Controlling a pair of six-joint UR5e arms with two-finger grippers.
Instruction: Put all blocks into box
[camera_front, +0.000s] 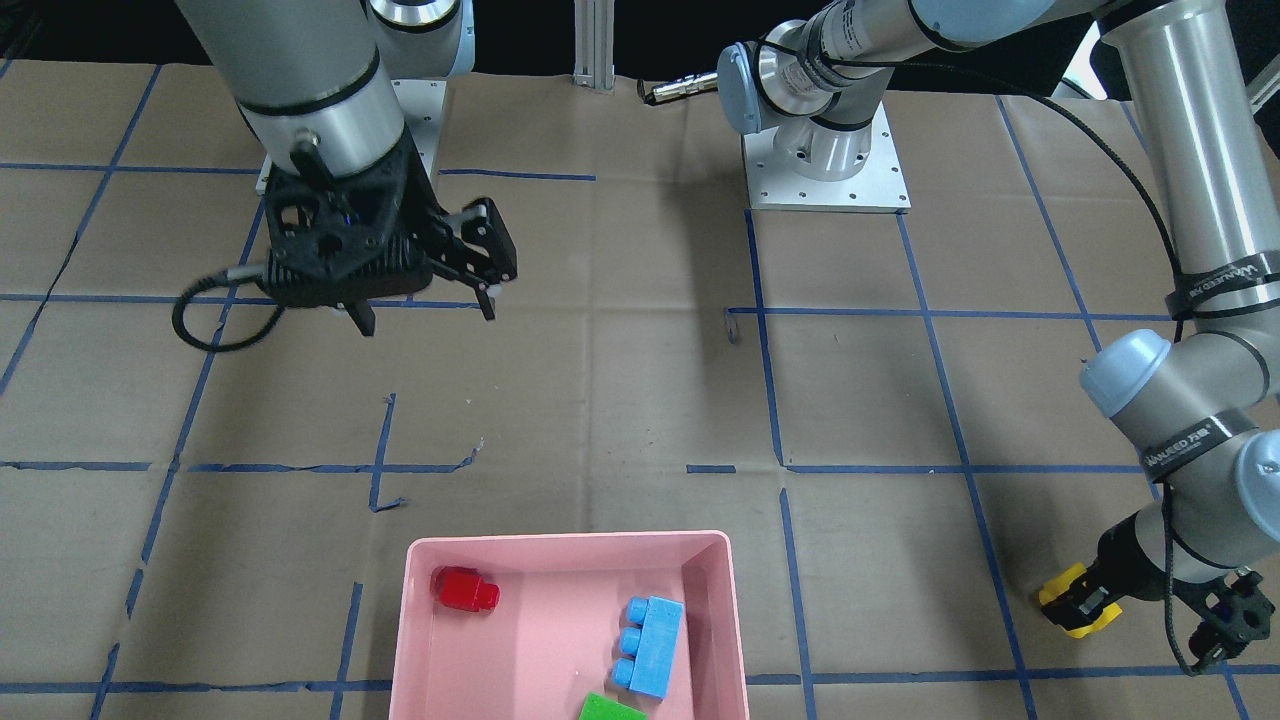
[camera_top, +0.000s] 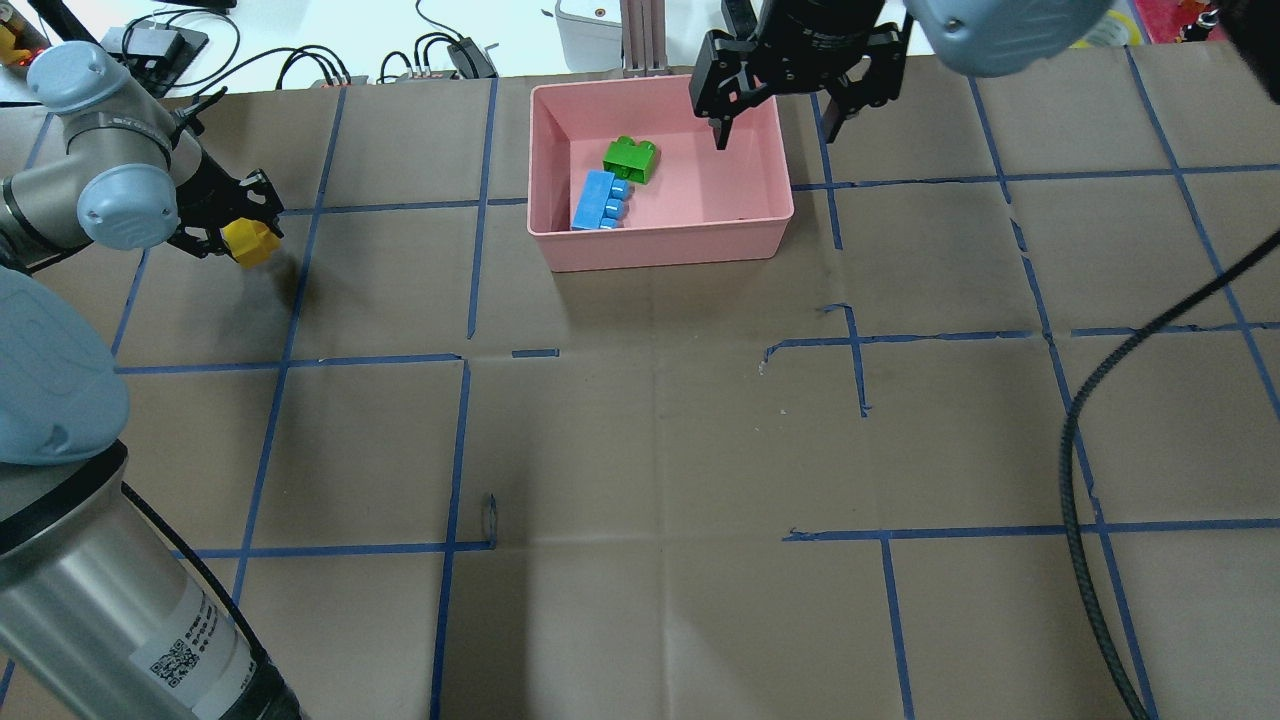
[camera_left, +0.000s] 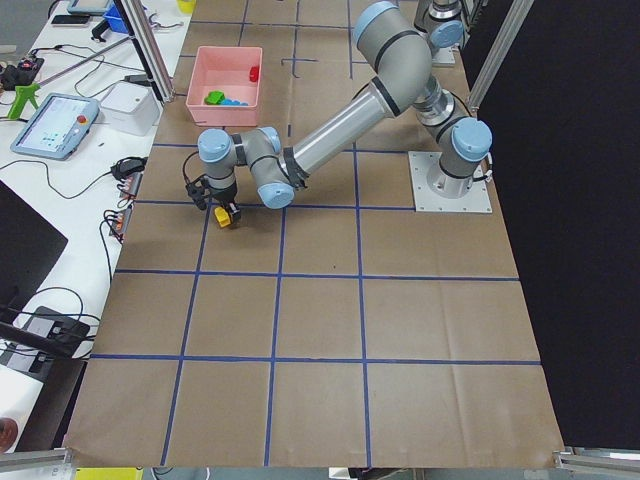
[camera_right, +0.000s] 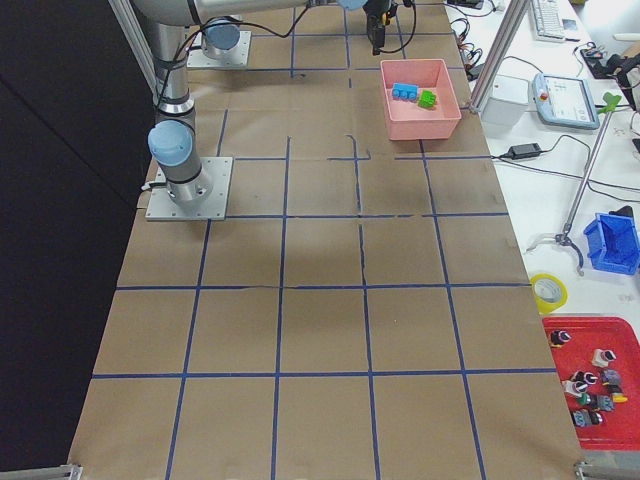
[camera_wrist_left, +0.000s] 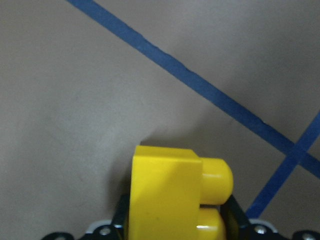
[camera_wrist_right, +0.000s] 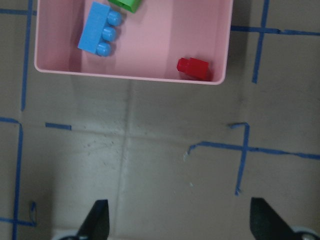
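Observation:
The pink box (camera_top: 660, 250) stands at the table's far edge in the overhead view. In it lie the blue block (camera_top: 597, 200), the green block (camera_top: 630, 158) and, by the right wall, the small red block (camera_front: 463, 588), also clear in the right wrist view (camera_wrist_right: 193, 68). High above the table near the box hangs my right gripper (camera_top: 777, 135), open and with nothing between its fingers. Far to the left of the box, my left gripper (camera_top: 238, 232) is shut on the yellow block (camera_top: 250, 243), held just above the paper; the left wrist view shows that yellow block (camera_wrist_left: 175, 195) close up.
Brown paper with a blue tape grid (camera_top: 460, 450) covers the table. The two arm bases (camera_front: 825, 170) are bolted at the robot's side. Beyond the box's edge stand cables and a white device (camera_top: 585, 40). A side bench holds a red tray (camera_right: 590, 385) of parts.

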